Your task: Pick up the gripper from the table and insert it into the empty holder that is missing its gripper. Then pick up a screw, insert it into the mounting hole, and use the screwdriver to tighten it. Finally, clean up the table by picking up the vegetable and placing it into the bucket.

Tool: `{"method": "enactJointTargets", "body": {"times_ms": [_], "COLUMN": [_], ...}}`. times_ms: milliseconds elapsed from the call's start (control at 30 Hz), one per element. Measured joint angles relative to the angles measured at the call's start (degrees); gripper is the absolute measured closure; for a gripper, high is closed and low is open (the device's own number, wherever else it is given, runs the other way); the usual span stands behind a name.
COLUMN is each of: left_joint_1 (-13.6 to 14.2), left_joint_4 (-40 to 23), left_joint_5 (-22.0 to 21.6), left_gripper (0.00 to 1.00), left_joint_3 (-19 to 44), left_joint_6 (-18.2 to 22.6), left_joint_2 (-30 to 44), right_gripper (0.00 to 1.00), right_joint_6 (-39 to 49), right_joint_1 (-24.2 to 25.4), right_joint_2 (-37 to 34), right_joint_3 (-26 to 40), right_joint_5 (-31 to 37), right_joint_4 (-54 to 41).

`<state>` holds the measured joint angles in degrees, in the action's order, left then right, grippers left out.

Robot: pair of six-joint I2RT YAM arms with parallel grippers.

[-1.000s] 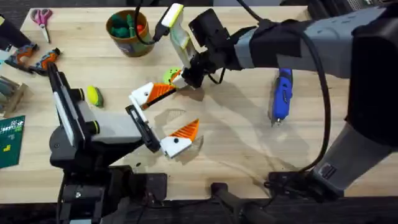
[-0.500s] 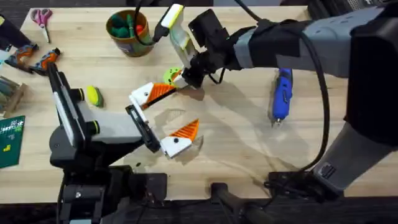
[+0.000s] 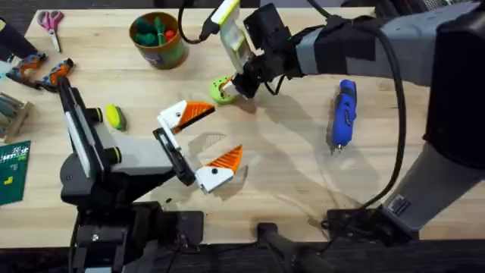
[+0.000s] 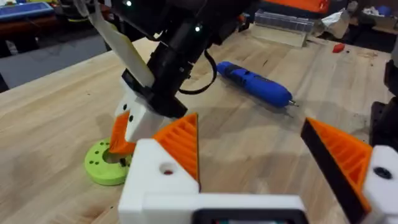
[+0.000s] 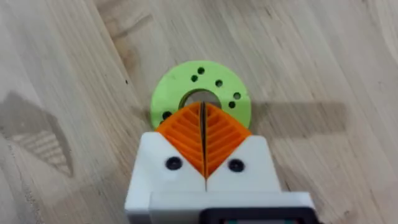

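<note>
My left gripper (image 3: pixel 218 135) lies open on the table, and both of its white holders carry orange wedge tips; one holder (image 4: pixel 163 177) shows a round mounting hole. My right gripper (image 3: pixel 237 85) is shut, its orange tips (image 5: pixel 203 124) pointing down at the centre hole of a green disc (image 3: pixel 221 92). A screw between the tips cannot be made out. The blue screwdriver (image 3: pixel 343 114) lies to the right on the table. The yellow-green vegetable (image 3: pixel 114 116) rests at the left, beside the left arm. The bucket (image 3: pixel 162 50) stands at the back left.
Pink scissors (image 3: pixel 51 20) and orange-handled pliers (image 3: pixel 45 72) lie at the far left, with a green circuit board (image 3: pixel 12 173) near the left edge. The bucket holds several coloured items. Bare wood stretches between the left gripper and the screwdriver.
My right gripper has moved right and toward the back, away from the left gripper's upper finger. The green disc now shows more fully and sits slightly farther right. The left arm is unchanged.
</note>
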<state>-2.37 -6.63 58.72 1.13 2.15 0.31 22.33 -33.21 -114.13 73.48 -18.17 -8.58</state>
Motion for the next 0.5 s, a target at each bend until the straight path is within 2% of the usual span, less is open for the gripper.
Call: {"method": "enactJointTargets", "body": {"times_ms": [167,200,433,467,500], "left_joint_1": [0.00,0.00,0.00,0.00,0.00], "left_joint_4": [0.00,0.00,0.00,0.00,0.00], "left_joint_5": [0.00,0.00,0.00,0.00,0.00], "left_gripper": [0.014,0.014,0.015,0.015,0.015], "left_joint_3": [0.00,0.00,0.00,0.00,0.00], "left_joint_6": [0.00,0.00,0.00,0.00,0.00], "left_joint_2": [0.01,0.01,0.01,0.00,0.01], "right_gripper": [0.990,0.794,0.186,0.055,0.022], "right_joint_6": [-0.04,-1.02,-5.78,-7.07,-8.30], "right_joint_1": [0.02,0.02,0.02,0.02,0.02], "right_joint_2": [0.14,0.75,5.23,5.77,6.02], "right_joint_3": [0.01,-0.01,-0.01,-0.01,-0.01], "right_joint_5": [0.15,0.64,1.21,1.26,1.29], "right_joint_4": [0.04,-0.87,-4.87,-5.15,-5.12]}}
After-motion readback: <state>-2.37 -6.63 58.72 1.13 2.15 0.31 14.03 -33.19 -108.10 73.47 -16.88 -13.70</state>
